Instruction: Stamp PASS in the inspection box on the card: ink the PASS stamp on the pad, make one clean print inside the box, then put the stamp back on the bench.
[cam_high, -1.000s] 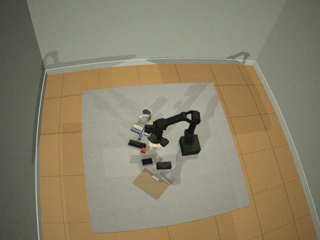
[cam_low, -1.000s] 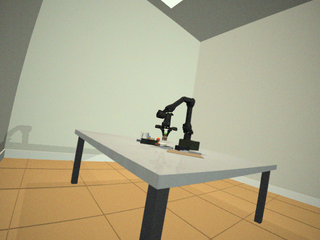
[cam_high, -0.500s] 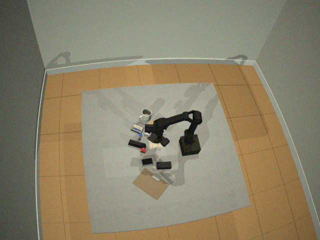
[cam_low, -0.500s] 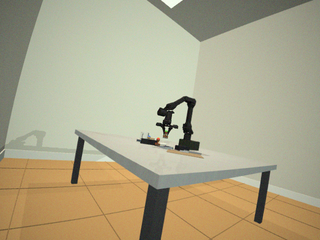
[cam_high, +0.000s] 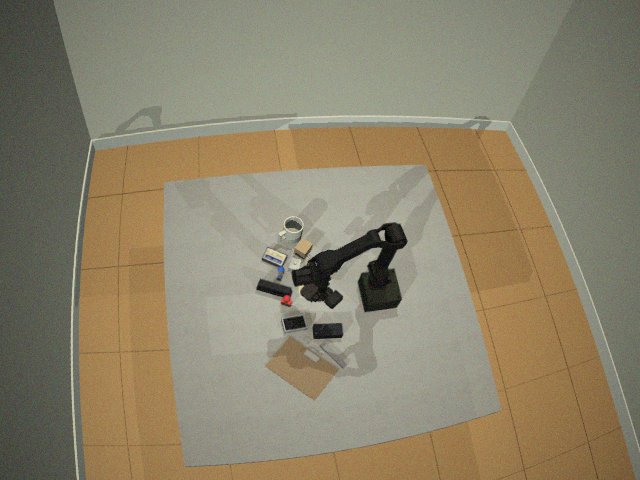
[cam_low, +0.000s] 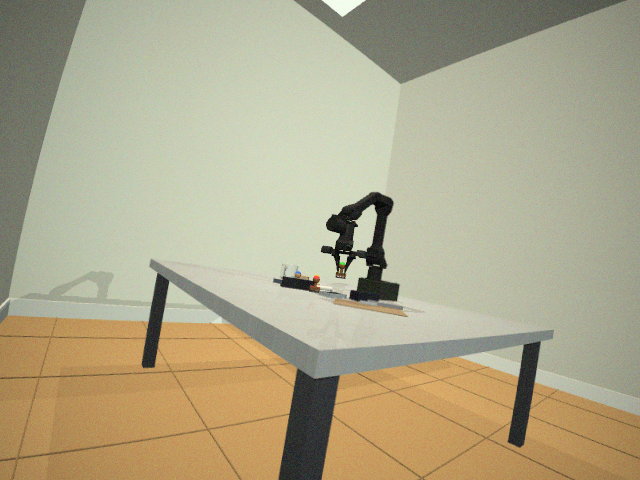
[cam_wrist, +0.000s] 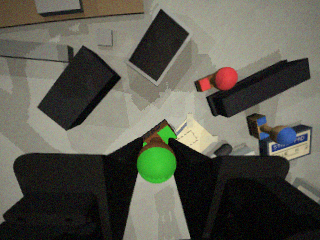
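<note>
Gripper (cam_wrist: 156, 145) clamped on green-knob stamp (cam_wrist: 156, 162), held in the air above the bench beside the card (cam_wrist: 196, 134), ink pad (cam_wrist: 159, 46) further off; risks: drifting into red stamp (cam_wrist: 220, 79) or black block (cam_wrist: 77, 87), printing un-inked, or smearing outside the box.

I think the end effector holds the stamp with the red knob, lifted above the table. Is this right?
Not quite: the wrist view shows the end effector closed on the green-knobbed stamp, lifted above the table. The red-knobbed stamp lies on the table.
</note>
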